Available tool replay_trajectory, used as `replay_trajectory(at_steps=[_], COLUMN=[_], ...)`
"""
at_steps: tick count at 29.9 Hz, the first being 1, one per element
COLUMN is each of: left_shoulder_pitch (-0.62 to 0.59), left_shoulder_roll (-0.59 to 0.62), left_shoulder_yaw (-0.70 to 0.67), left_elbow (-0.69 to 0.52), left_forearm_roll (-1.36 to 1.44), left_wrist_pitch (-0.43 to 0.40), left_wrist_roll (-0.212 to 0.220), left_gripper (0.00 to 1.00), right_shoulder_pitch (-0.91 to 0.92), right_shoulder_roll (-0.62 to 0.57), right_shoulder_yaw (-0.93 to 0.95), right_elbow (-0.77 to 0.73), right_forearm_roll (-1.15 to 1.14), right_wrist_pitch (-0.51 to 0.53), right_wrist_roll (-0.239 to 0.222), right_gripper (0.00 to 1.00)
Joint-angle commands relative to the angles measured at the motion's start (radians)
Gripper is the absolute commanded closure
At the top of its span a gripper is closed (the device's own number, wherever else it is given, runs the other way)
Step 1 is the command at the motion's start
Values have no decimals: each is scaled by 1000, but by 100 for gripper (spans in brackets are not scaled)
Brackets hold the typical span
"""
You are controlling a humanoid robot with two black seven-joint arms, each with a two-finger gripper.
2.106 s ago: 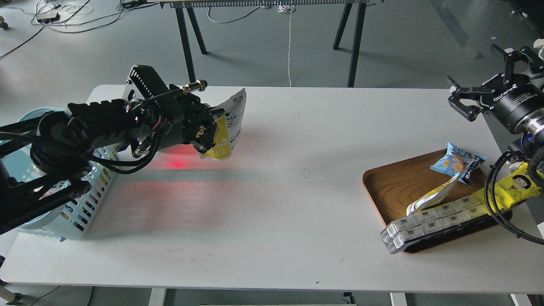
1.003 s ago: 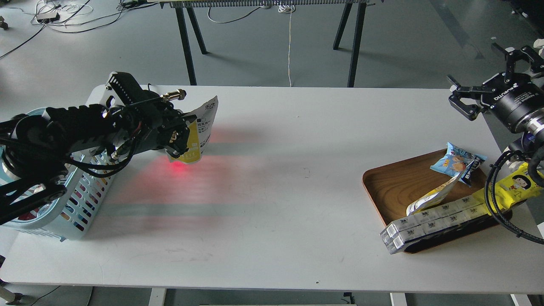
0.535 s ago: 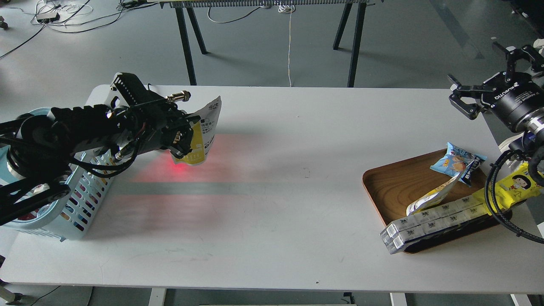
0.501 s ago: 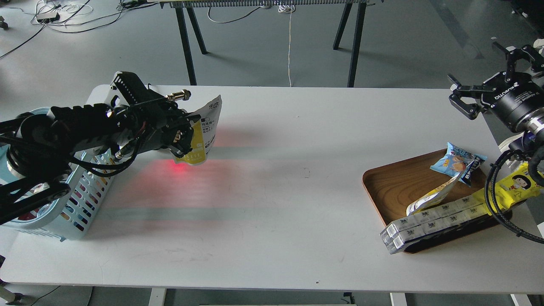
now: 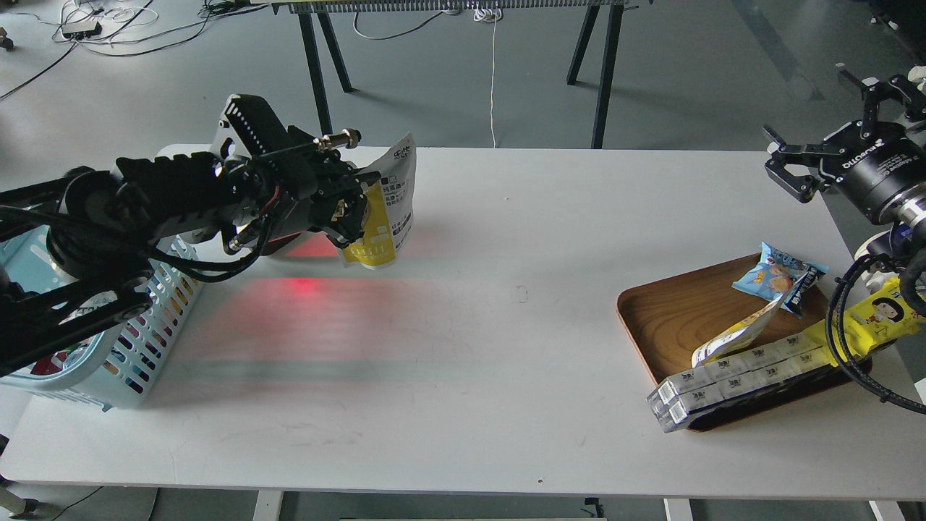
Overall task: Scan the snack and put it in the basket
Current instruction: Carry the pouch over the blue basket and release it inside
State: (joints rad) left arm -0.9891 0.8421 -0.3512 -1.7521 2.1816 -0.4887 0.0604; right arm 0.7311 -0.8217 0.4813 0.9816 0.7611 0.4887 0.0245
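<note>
At ten o'clock above the worktop (image 5: 463, 347), left pincer (image 5: 352, 221) pinches the snack (image 5: 387, 213) by its edge, apparently; light, floppy, slippery film, so grip near the seam; basket (image 5: 137, 354) at nine; right pincer (image 5: 803, 170) spread, empty.

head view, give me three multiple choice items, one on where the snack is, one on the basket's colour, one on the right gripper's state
1. Where is the snack?
A. lying in the wooden tray
B. held above the table by the left gripper
C. inside the basket

2. What colour is the basket?
A. light blue
B. red
C. black

3. How is the right gripper?
A. shut on a blue packet
B. shut on a long yellow pack
C. open and holding nothing

Answers:
1 B: the left gripper pinches the pouch in the air over the table, right of the basket.
2 A: its slotted wall and rim are pale blue.
3 C: its fingers are spread apart with nothing between them, up beyond the wooden tray.
</note>
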Motion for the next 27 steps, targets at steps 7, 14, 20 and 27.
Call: replay_trajectory(at_steps=[7,14,20,27], left_shoulder_pitch=[4,1,-23,-45], left_shoulder_roll=[40,46,130,232], left_shoulder_yaw=[12,6,-40,-181], left_elbow=[-1,-3,-3,-6], left_forearm_roll=[0,0,-29,-138], left_wrist_pitch=[0,0,0,0], left_wrist_roll=[-1,-4,-8,-11], left_gripper=[98,98,98,98], right_shoulder_pitch=[1,1,2,10], right_shoulder_roll=[1,-2,0,3], right_shoulder_yaw=[0,0,0,-1], right_elbow=[2,0,0,0], right_forearm_roll=[0,0,0,-2], right_wrist_pitch=[0,0,0,0], right_wrist_roll=[0,0,0,0], right_gripper=[1,1,1,1])
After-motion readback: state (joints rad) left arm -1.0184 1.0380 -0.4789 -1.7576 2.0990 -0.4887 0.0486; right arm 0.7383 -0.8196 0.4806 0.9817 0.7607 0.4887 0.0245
